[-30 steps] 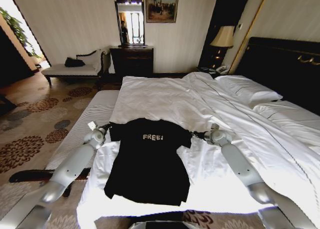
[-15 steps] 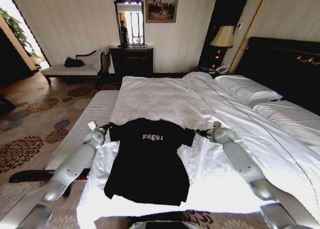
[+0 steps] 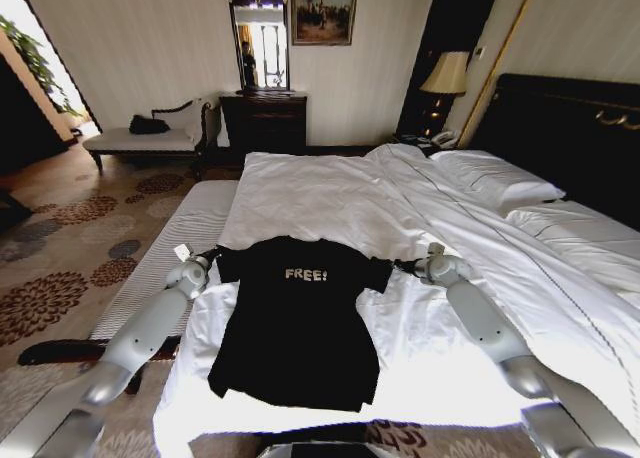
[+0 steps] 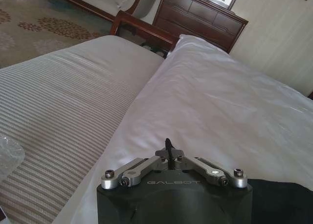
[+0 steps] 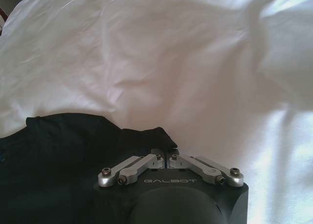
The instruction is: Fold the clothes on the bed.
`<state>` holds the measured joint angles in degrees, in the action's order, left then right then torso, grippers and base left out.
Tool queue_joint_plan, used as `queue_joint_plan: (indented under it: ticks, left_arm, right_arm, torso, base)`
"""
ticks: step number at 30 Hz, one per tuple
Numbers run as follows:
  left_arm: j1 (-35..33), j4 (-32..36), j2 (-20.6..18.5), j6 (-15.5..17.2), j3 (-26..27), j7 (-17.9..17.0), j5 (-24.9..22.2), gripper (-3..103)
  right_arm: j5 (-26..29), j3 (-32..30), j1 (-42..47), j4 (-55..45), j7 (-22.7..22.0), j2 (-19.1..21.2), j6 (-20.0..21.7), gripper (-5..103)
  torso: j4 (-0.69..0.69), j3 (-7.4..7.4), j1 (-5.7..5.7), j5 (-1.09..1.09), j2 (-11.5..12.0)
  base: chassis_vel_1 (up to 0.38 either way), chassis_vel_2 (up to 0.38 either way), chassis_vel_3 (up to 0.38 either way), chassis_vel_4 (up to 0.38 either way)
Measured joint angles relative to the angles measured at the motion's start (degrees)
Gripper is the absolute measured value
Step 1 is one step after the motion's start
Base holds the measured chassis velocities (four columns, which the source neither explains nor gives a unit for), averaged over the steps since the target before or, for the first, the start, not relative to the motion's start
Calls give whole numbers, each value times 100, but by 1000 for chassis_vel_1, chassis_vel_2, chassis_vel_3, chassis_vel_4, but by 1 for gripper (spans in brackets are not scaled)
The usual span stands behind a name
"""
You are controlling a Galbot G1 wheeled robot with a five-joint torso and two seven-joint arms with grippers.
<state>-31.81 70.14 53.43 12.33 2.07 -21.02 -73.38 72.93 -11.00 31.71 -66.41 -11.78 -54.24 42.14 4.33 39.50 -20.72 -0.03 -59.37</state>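
Observation:
The clothes (image 3: 295, 323), a black T-shirt with white "FREE!" lettering, lie flat at the foot of the bed (image 3: 330, 193), collar toward the far wall. My left gripper (image 3: 213, 255) is at the shirt's left sleeve and is shut on its edge. In the left wrist view the left gripper (image 4: 168, 148) is pinched together over the white sheet (image 4: 220, 97), with black fabric (image 4: 283, 199) beside it. My right gripper (image 3: 402, 268) is shut on the right sleeve, which is drawn out sideways. The right wrist view shows the right gripper (image 5: 164, 155) closed at the sleeve's tip (image 5: 58, 150).
A grey-striped bench (image 3: 180, 243) runs along the bed's left side. Pillows (image 3: 495, 178) and a dark headboard (image 3: 570, 138) are at the right. A dresser (image 3: 263, 121), chaise (image 3: 150, 136) and lamp (image 3: 447, 75) stand at the far wall.
My right gripper has moved a little to the right, stretching the right sleeve outward. The left gripper has shifted very slightly left.

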Motion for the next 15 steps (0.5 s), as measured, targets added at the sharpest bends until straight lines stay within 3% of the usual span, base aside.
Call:
queue_joint_plan:
  ticks: [15]
  left_arm:
    - [-121, 92, 78, -23, -12, 8, 156, 1]
  right_arm:
    - [56, -23, 180, -681, -70, -23, 0, 1]
  torso:
    - [-1, 0, 0, -1, 0]
  base:
    - [0, 0, 0, 0]
